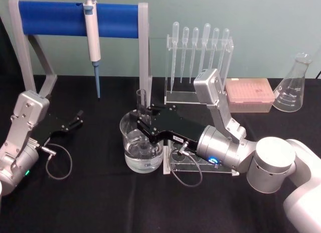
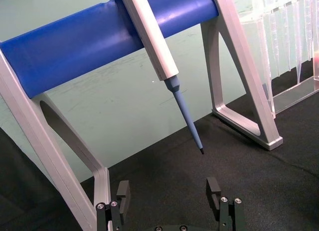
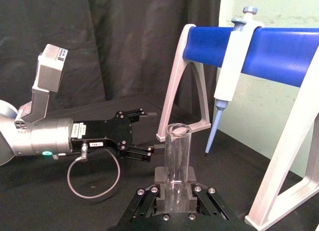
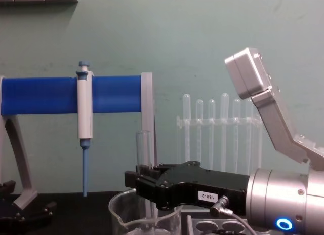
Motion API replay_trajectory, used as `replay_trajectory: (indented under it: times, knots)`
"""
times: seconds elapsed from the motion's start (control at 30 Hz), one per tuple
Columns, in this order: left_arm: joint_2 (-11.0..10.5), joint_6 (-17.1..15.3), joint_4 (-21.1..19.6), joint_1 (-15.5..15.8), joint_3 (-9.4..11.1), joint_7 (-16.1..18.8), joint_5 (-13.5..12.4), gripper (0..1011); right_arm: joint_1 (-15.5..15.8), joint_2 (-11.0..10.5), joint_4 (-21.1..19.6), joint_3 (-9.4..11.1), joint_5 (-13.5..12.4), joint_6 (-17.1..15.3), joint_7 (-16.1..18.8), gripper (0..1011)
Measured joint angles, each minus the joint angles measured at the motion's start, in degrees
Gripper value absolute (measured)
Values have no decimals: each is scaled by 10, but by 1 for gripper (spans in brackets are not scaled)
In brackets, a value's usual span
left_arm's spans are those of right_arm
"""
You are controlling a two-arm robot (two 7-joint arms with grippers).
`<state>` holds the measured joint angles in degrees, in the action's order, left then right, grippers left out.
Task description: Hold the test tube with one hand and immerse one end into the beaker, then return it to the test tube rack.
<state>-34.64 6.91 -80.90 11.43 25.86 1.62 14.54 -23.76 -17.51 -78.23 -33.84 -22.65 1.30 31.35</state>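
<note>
Where the right arm reaches across the black table [image 1: 100,203], entries run as follows.

1. Clear holed rack [image 1: 193,166]: under the right wrist, on the robot's side of the fingers and to their right.
2. Right gripper [image 1: 142,117]: black, with a white label. Its 2 fingers [image 3: 191,177] pinch the test tube [image 1: 141,98] at about mid-length.
3. Test tube: 1 piece, upright. The open rim stands above the fingers and the lower part hangs below them, inside the beaker.
4. Beaker [image 1: 135,162]: directly beneath the fingers, part-filled with clear liquid. Whether the tube's tip breaks the surface cannot be told.
5. Left gripper [image 1: 75,120]: well to the left of the right fingers, low over the table. Its own 2 fingers [image 2: 122,191] are spread apart with nothing between them.
6. Blue-barred stand [image 1: 60,17]: beyond both sets of fingers, with 1 blue-and-white pipettor [image 1: 92,34] hanging from the bar.
7. Acrylic holder [image 1: 173,95]: beyond the right fingers and to their right, carrying 6 plastic pipettes [image 1: 206,42].
8. Pink tip box [image 1: 249,95] and conical flask [image 1: 293,87]: farther right again.
</note>
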Motion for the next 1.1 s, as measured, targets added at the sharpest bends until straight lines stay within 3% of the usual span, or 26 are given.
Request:
replay_trajectory:
  times: [1.1]
  knots:
    - [0,0,0,0,0,0,0,1000,0,0,0,0,0,0,0,225]
